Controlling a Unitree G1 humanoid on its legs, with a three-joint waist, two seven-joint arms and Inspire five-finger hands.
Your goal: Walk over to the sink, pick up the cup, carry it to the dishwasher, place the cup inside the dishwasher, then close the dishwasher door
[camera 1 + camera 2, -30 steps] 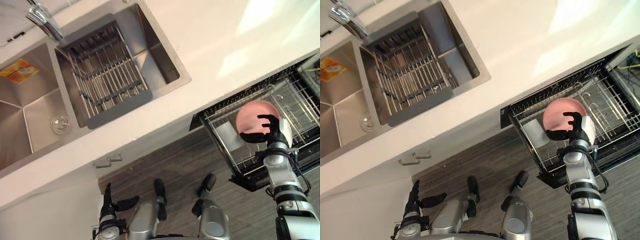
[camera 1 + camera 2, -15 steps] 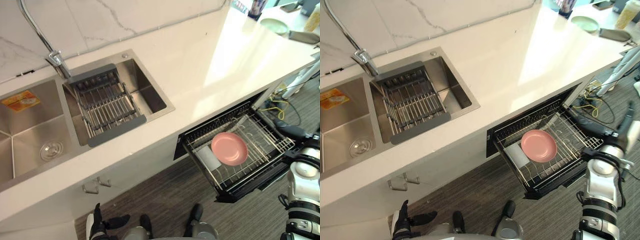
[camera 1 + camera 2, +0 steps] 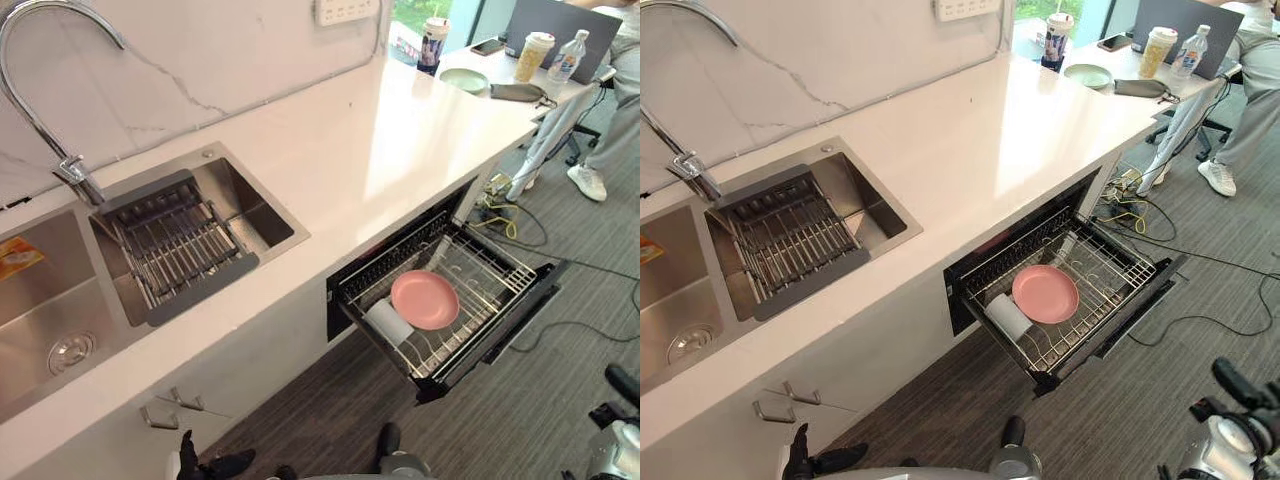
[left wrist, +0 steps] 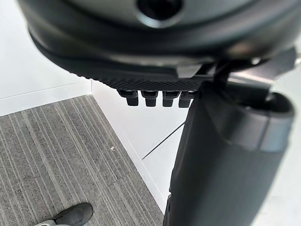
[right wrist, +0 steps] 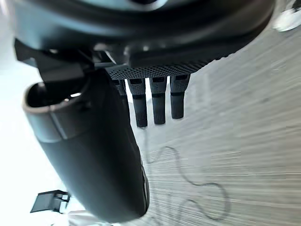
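White tabletop (image 3: pixel 380 130) along a marble wall, with a steel sink (image 3: pixel 243 208) set into it. An orange sticker (image 3: pixel 20 257) lies in the sink's larger basin; its print is too small to read. Below the tabletop's front edge, the dishwasher rack (image 3: pixel 492 274) stands pulled out. A pink plate (image 3: pixel 425 299) rests in the rack's middle. A white cup (image 3: pixel 388 322) lies on its side just beside the plate, by the rack edge nearest the sink. The left hand (image 4: pixel 155 52) and right hand (image 5: pixel 150 42) hang over the floor, fingers (image 5: pixel 158 106) straight and holding nothing.
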